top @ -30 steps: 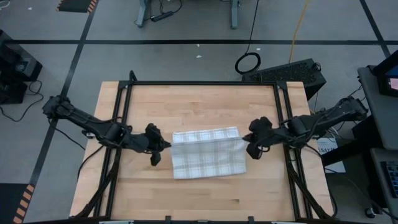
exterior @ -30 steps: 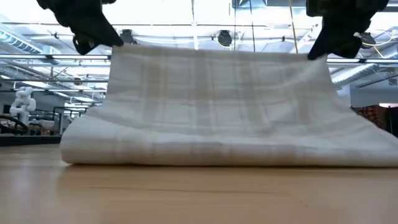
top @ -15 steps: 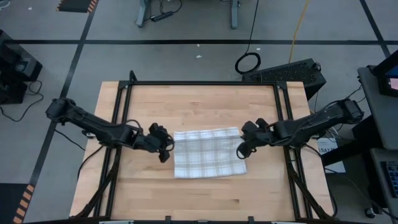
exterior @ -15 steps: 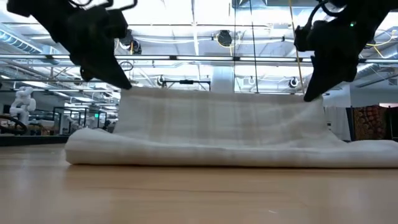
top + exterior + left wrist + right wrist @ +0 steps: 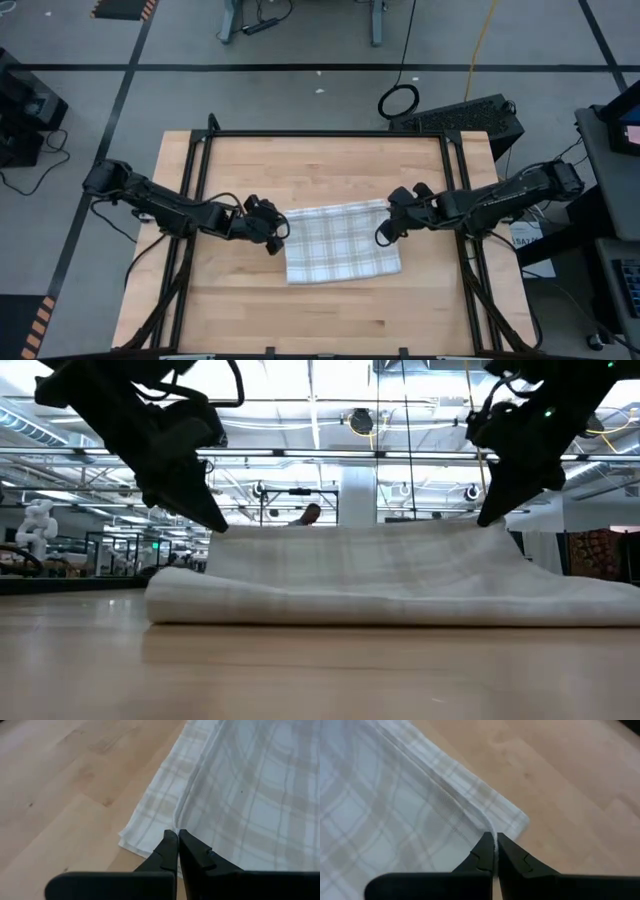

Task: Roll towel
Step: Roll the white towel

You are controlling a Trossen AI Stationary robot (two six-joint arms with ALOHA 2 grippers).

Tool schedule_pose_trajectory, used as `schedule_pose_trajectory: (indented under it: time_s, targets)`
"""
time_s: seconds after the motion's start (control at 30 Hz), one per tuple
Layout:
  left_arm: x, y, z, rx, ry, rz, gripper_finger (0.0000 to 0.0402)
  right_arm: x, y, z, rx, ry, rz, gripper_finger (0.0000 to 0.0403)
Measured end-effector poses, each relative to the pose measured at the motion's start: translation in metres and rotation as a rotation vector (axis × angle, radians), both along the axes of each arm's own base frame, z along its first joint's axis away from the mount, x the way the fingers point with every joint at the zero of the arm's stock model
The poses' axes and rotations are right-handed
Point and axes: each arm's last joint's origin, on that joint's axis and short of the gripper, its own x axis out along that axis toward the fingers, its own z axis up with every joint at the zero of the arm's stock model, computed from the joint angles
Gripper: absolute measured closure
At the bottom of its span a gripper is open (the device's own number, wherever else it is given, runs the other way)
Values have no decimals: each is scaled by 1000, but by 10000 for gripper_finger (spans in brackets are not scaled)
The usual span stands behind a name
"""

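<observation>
The white plaid towel (image 5: 342,243) lies folded in the middle of the wooden table (image 5: 320,165). Most of it rests flat, and a ridge of its upper layer (image 5: 350,545) is raised between my two grippers. My left gripper (image 5: 278,238) is shut on the towel at its left side. It also shows in the low view (image 5: 218,525) and in its wrist view (image 5: 177,832). My right gripper (image 5: 381,233) is shut on the towel at its right side. It also shows in the low view (image 5: 487,520) and in its wrist view (image 5: 495,836). My left gripper pinches the left end of the raised fold (image 5: 176,826) between its two fingertips, slanting down from the table's left. One layer or several, I cannot tell. The fold stands a little above the rest of the towel, which lies on the table. My right gripper pinches the right end of the same raised fold (image 5: 492,830) between its two fingertips, slanting down from the table's right. The cloth between the two grippers runs nearly straight (image 5: 350,530). The lower layers (image 5: 515,815) lie flat on the table.
A black frame (image 5: 205,135) runs along the table's far, left and right sides. Bare wood lies on the far side (image 5: 320,170) and the near side (image 5: 330,315) of the towel. A person (image 5: 311,515) shows far off in the room behind.
Both grippers have gone down toward the table and a little toward each other, staying shut on the towel. The raised part of the towel has sunk from high above the table to a low ridge. The towel's left end has slid slightly toward the table's right.
</observation>
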Motion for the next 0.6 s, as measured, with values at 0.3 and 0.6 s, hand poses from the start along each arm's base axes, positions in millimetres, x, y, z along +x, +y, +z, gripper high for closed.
schedule_pose_trajectory:
  time_s: [0.3, 0.6]
  targets:
    - [5, -1, -3, -5, -19, 8, 390, 8, -6, -10, -12, 35, -41, 400]
    - [5, 4, -2, 67, -49, 108, 364, 9, -13, -13, -7, 26, -119, 330]
